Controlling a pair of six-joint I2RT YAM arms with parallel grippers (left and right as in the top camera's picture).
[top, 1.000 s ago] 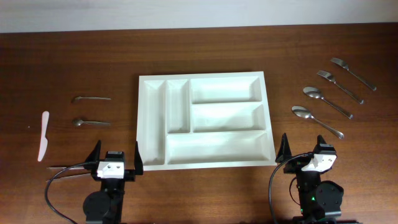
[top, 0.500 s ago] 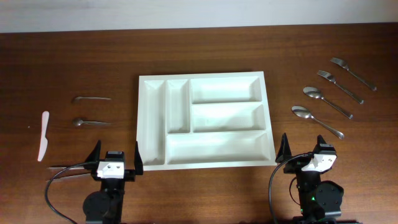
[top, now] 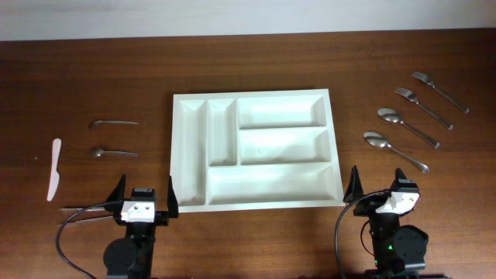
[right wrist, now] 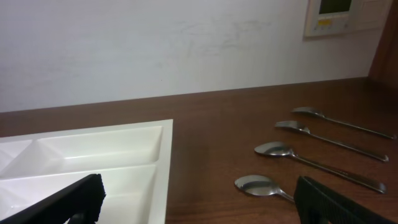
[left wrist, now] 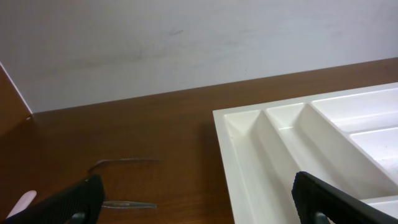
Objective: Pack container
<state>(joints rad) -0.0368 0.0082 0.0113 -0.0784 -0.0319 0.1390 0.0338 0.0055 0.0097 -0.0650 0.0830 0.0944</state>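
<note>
A small spoon [top: 113, 153] is seen ahead-left of the left gripper [top: 145, 191], which is spread wide and empty. The container [top: 237, 132] is set ahead, between both grippers. The right gripper [top: 378, 186], likewise wide and empty, is best lowered squarely across the handle of the large spoon [top: 395, 151] ahead-right.

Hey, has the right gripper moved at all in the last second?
No. The right gripper is in the same spot beside the near right corner of the container in every overhead picture.
</note>
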